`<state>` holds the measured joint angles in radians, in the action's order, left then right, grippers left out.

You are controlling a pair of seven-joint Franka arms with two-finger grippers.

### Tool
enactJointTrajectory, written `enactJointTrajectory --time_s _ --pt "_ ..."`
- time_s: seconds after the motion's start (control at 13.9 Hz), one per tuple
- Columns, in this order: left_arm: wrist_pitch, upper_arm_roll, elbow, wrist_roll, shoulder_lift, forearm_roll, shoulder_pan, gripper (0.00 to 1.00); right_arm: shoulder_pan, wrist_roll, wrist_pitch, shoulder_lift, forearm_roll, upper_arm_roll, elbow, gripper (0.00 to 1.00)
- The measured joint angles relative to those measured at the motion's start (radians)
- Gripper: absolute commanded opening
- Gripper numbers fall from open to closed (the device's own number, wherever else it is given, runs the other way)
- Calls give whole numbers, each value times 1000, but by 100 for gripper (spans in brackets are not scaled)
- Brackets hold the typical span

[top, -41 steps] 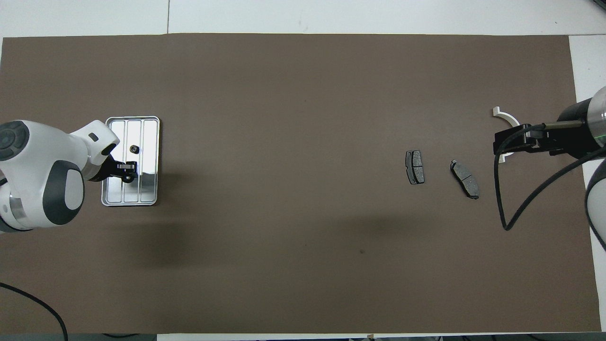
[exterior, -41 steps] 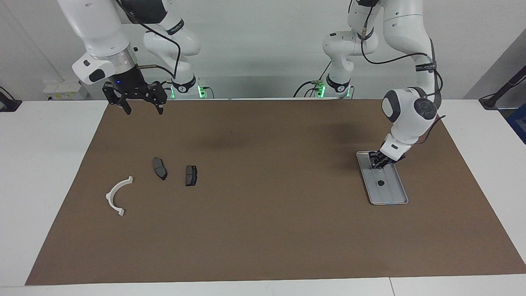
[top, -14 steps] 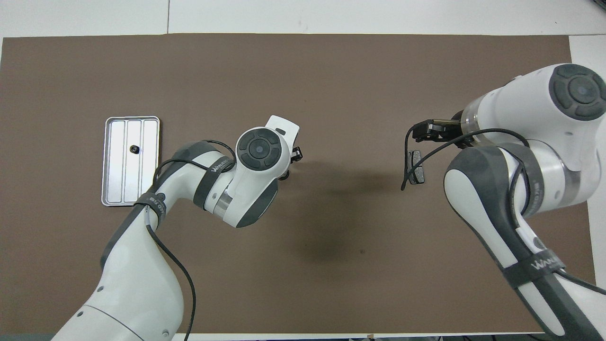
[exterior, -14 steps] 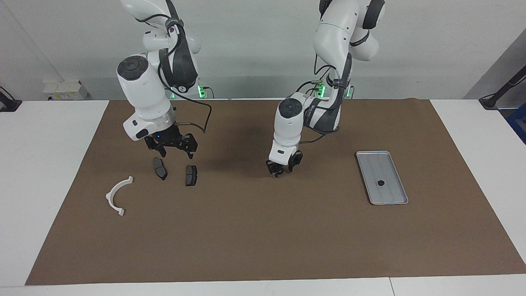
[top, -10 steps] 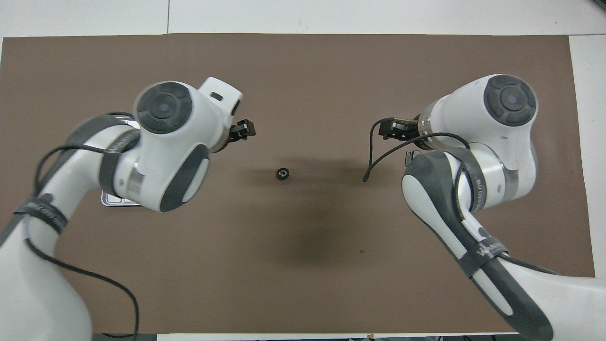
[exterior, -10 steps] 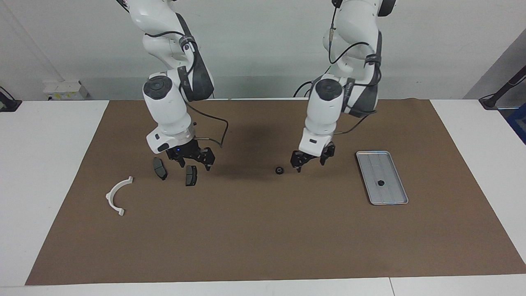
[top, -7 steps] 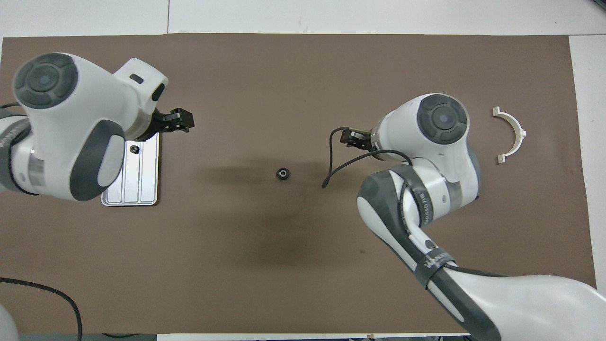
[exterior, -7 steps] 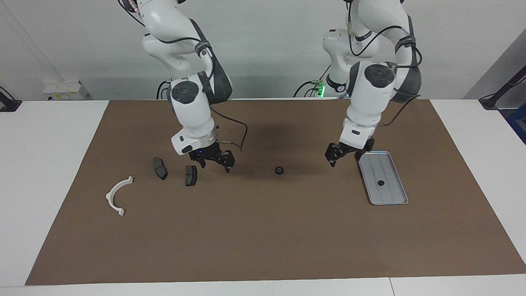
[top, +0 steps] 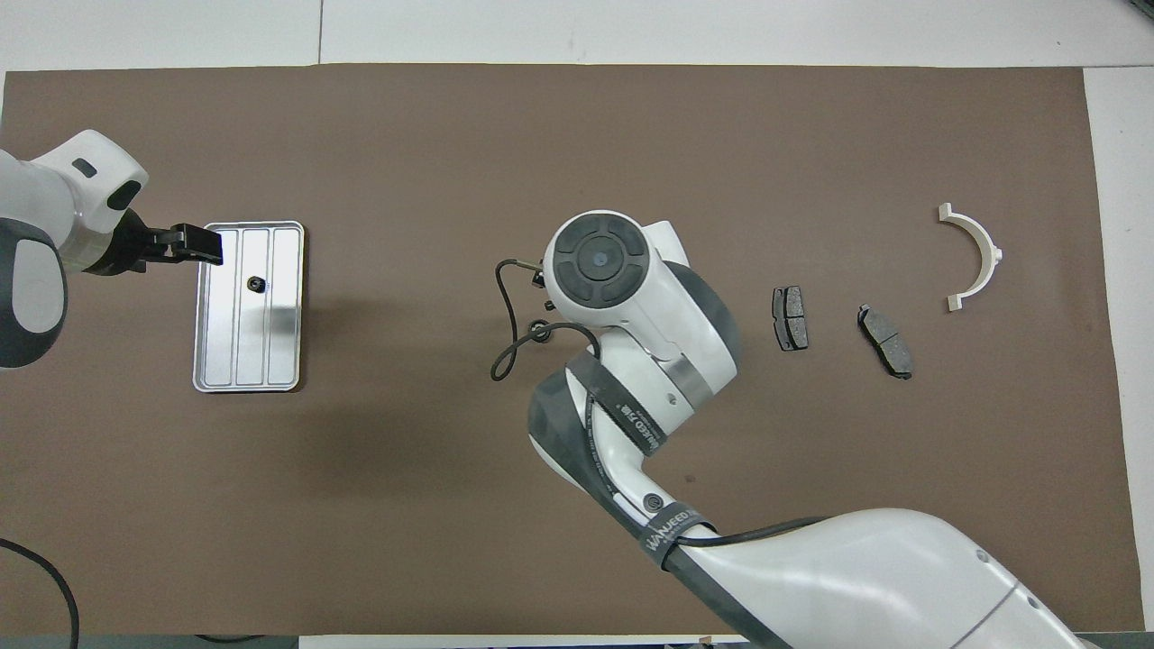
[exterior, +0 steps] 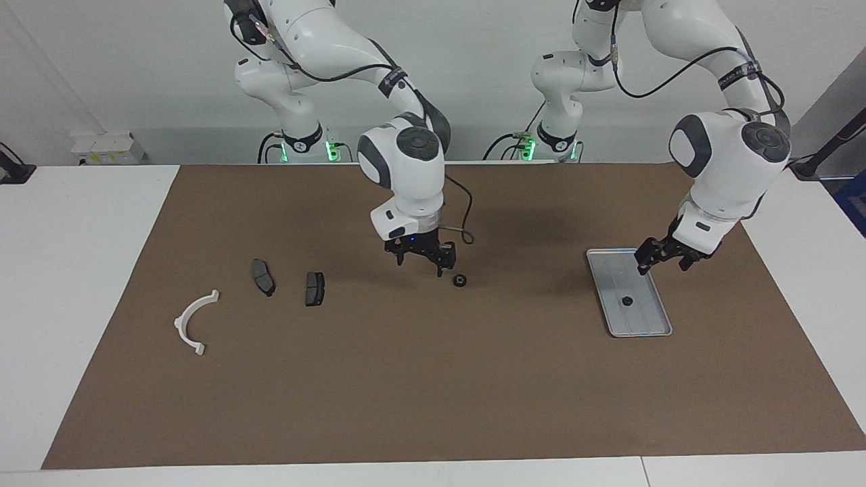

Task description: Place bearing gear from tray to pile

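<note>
While the right hand (exterior: 419, 260) hung spread and empty just beside a small black round bearing gear (exterior: 460, 280) lying mid-tabletop, the left hand (exterior: 662, 260), likewise spread and empty, hovered over the flat silver-grey metal tray (exterior: 648, 323) at the left arm's end, where a second small black gear (exterior: 627, 301) lay. Two dark grey brake-pad pieces (exterior: 262, 276) and a white plastic half-ring bracket (exterior: 192, 323) lay toward the right arm's end.
</note>
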<state>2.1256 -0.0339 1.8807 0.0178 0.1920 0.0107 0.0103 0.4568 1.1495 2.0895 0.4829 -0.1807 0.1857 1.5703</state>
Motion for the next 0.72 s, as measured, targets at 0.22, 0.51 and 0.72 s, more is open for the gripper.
enactJointTrajectory --time_s 0.22,0.51,0.72 --pt "93 0 45 16 65 0 -10 100 39 118 -21 137 -14 -2 -145 100" --pt "147 2 57 23 115 0 -21 100 49 164 -28 214 -15 -2 -230 100" --pt "195 11 83 23 117 1 -17 100 54 187 -28 219 -7 2 -238 100"
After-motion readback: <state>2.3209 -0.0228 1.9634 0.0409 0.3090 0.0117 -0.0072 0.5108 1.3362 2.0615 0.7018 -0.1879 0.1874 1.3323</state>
